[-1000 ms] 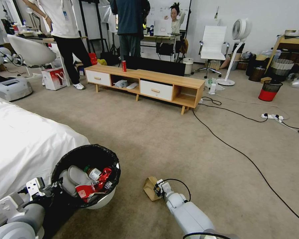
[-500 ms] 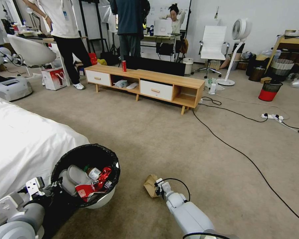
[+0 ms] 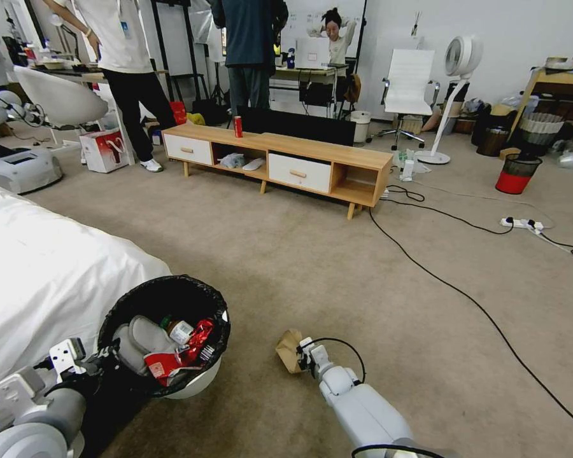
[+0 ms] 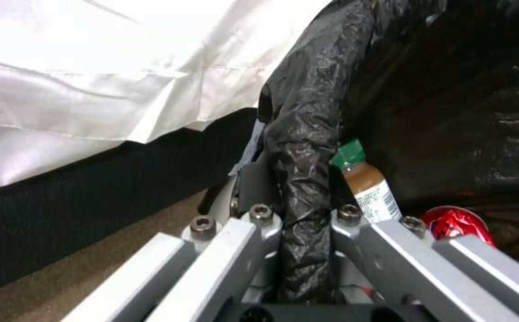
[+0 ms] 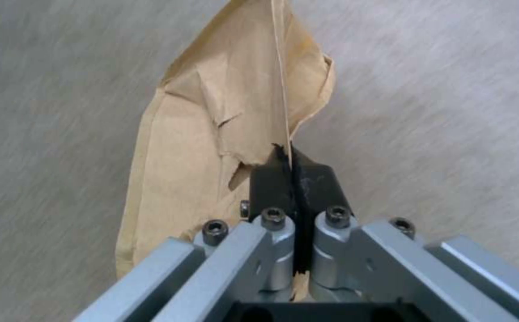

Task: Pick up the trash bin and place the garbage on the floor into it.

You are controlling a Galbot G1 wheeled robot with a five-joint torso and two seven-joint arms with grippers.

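Trash bin [image 3: 194, 381], round and pale-white with a crinkled black bag [image 4: 307, 147] folded over its rim, sits at the near left of the head view, hard against the white bedsheet [image 3: 38, 267]; the left gripper [image 4: 300, 214] has its jaws drawn in on the bagged rim, one finger outside the wall and one inside, with the glossy plastic bunched between them. Just past the inner jaw the left wrist view shows a small bottle [image 4: 367, 183] with a green cap and brown contents, and beside it a crushed shiny red wrapper [image 4: 456, 223]; from the head camera these appear as a jumble in the bin with a pale plastic piece and a red-and-white wrapper [image 3: 165, 366]. The garbage in play, a crumpled brown paper bag [image 5: 212, 152], is pinched by the right gripper [image 5: 292, 179], whose black pads [image 5: 316, 183] are pressed nearly together on a thin torn edge of the paper; most of the bag spreads beyond and to one side of the jaws, creased and matte, over the short-pile beige carpet floor [image 3: 337, 267]. The head view places that bag [image 3: 289, 350] low over the carpet, just off the tip of the right gripper [image 3: 304, 357] and apart from the bin. Black cables [image 3: 465, 292] cross the carpet farther out, before a long wooden TV bench [image 3: 280, 159].
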